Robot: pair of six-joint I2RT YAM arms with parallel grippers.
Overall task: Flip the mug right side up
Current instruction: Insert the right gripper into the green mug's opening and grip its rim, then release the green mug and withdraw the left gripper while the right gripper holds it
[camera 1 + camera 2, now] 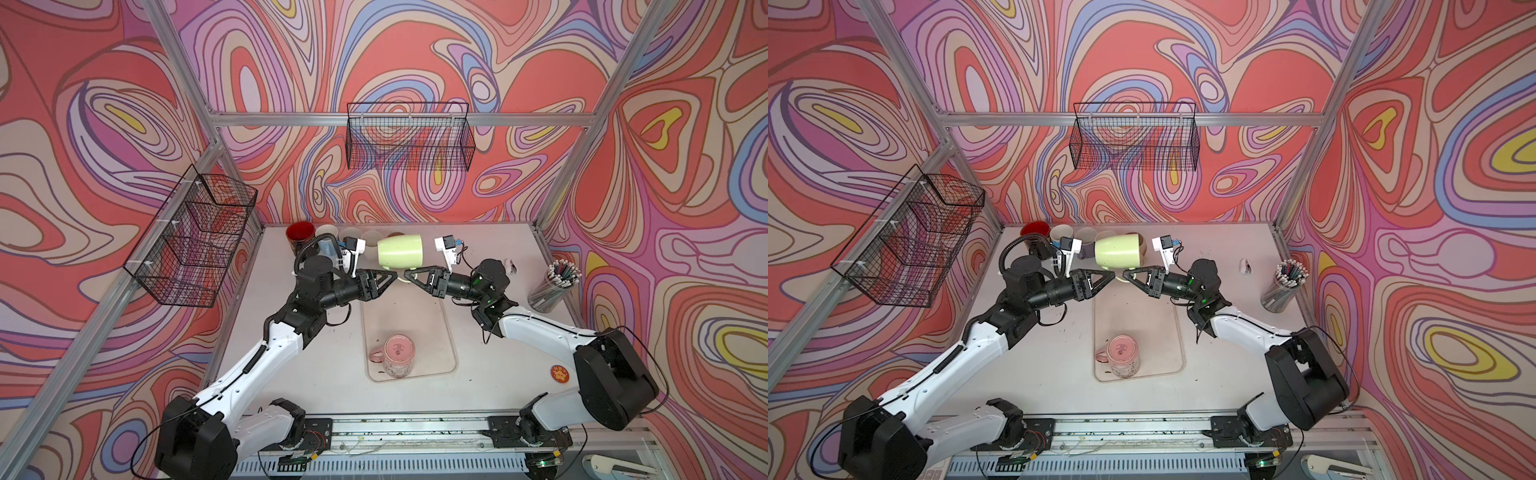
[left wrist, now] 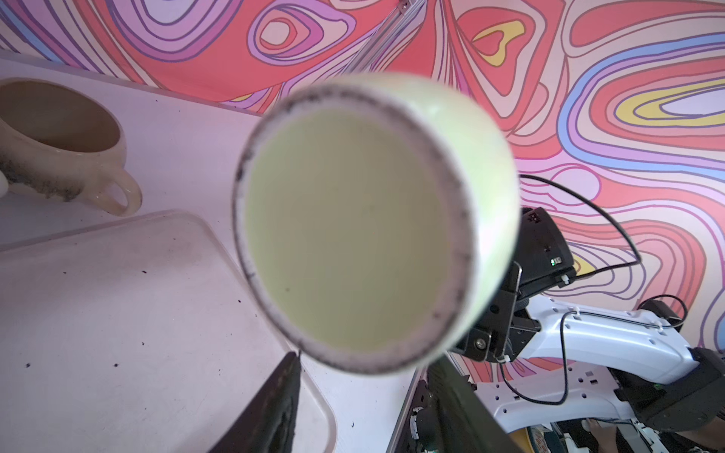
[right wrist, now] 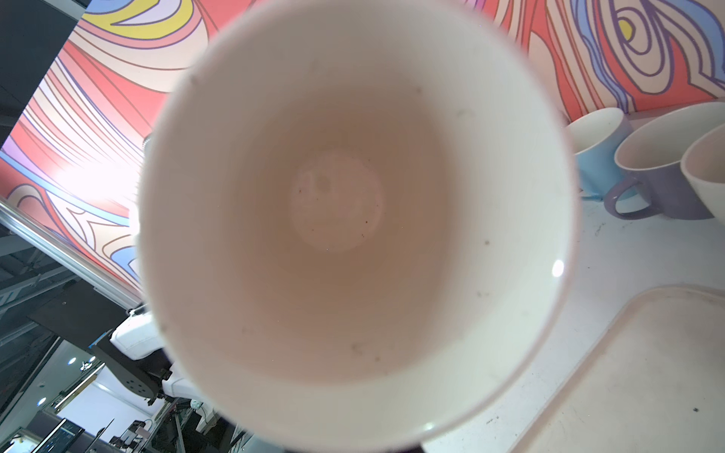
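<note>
A pale green mug hangs on its side above the far end of the table. Its base faces left and its mouth faces right. My right gripper is shut on the mug's handle below the body. The right wrist view is filled by the mug's white inside, which hides the jaws. My left gripper is open just under the base end. In the left wrist view the dark-rimmed base sits above the two parted fingers, neither pressing it.
A pink mug stands base up on the clear tray. Several mugs line the back edge, a red one at the left. A cup of pencils is at the right. Wire baskets hang on the walls.
</note>
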